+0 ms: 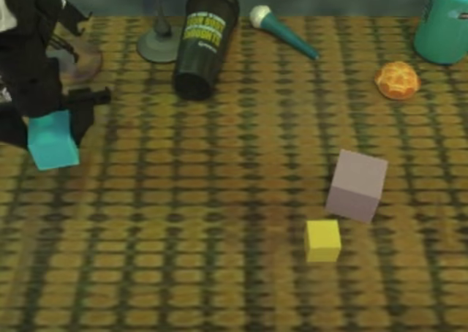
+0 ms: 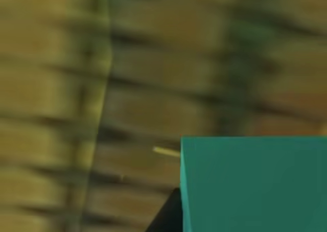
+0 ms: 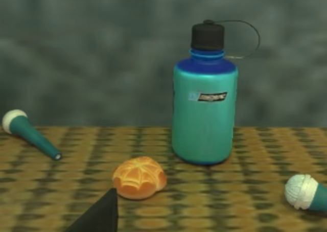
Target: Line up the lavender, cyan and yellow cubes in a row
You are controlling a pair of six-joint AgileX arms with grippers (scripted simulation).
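At the table's far left, my left gripper (image 1: pixel 57 127) is shut on the cyan cube (image 1: pixel 53 142). That cube fills the corner of the left wrist view (image 2: pixel 255 186), with one black finger (image 2: pixel 166 216) against its side. The lavender cube (image 1: pixel 357 184) rests right of centre. Just in front of it, to its left, sits the small yellow cube (image 1: pixel 322 240), with a thin gap between them. My right arm is outside the top view. In its wrist view the right gripper (image 3: pixel 153 224) is open, only one dark fingertip (image 3: pixel 102 214) shows, and it holds nothing.
Along the back stand a black tumbler (image 1: pixel 205 43), a glass's grey base (image 1: pixel 159 47), a teal-handled microphone (image 1: pixel 281 29), an orange bun (image 1: pixel 398 80) and a teal bottle (image 1: pixel 444 21). In the right wrist view a second microphone (image 3: pixel 306 191) lies near the bottle (image 3: pixel 204 114).
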